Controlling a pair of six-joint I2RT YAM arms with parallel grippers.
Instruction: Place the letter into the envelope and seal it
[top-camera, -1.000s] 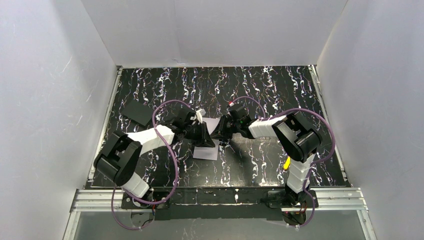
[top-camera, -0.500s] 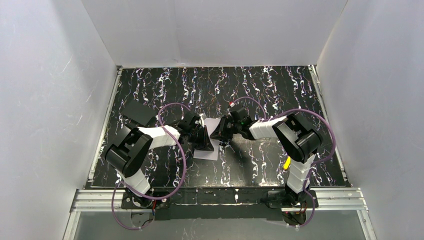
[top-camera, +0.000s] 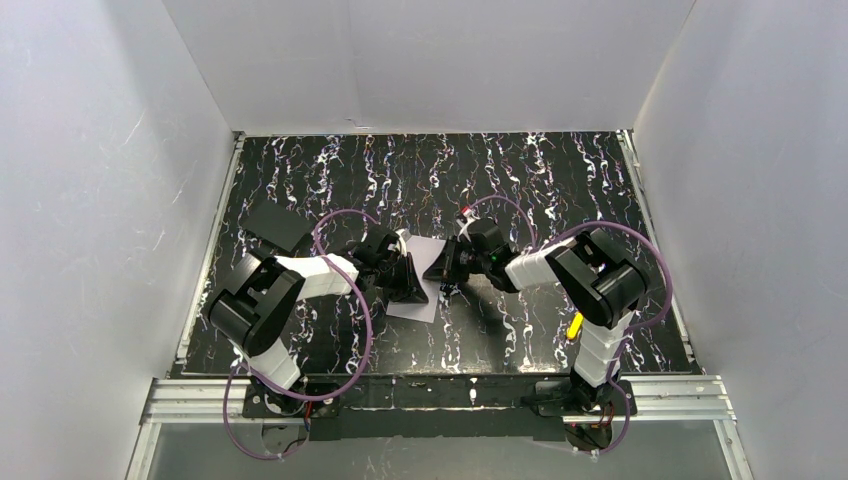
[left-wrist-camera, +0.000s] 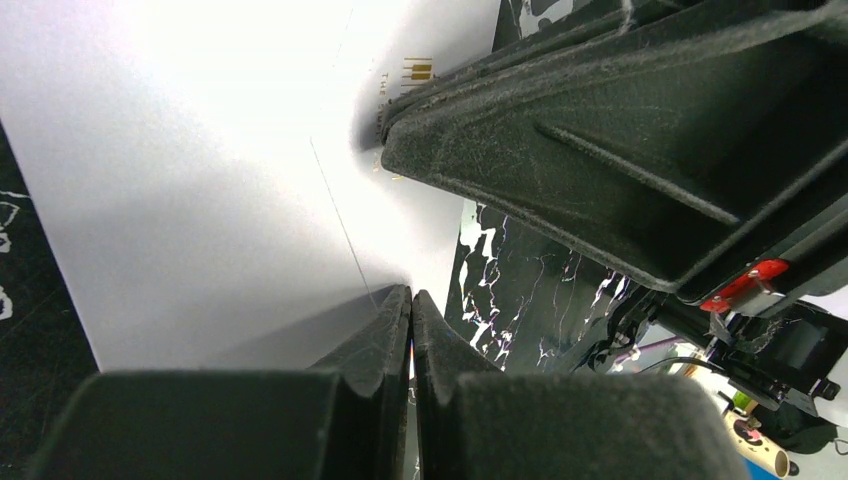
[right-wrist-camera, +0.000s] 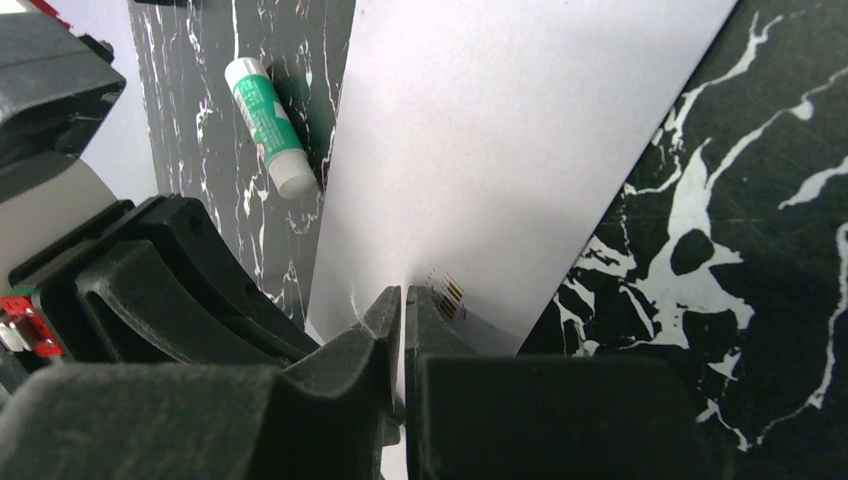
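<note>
The pale lavender envelope (top-camera: 414, 303) lies on the black marbled table between my two grippers. My left gripper (top-camera: 413, 283) is at its left side and my right gripper (top-camera: 444, 272) at its right side. In the left wrist view my left gripper (left-wrist-camera: 411, 296) is shut, with the envelope's (left-wrist-camera: 220, 190) edge running into its tips. In the right wrist view my right gripper (right-wrist-camera: 402, 295) is nearly shut over the face of the envelope (right-wrist-camera: 500, 130). Small gold print (right-wrist-camera: 448, 291) shows beside the tips. The tan letter does not show as a separate sheet.
A flat black piece (top-camera: 275, 226) lies at the back left of the table. A green and white glue stick (right-wrist-camera: 268, 125) lies just beyond the envelope's left edge. White walls enclose the table on three sides.
My left arm's elbow has swung in toward the middle while its gripper stayed at the envelope. My right gripper has shifted slightly right. The envelope has barely moved.
</note>
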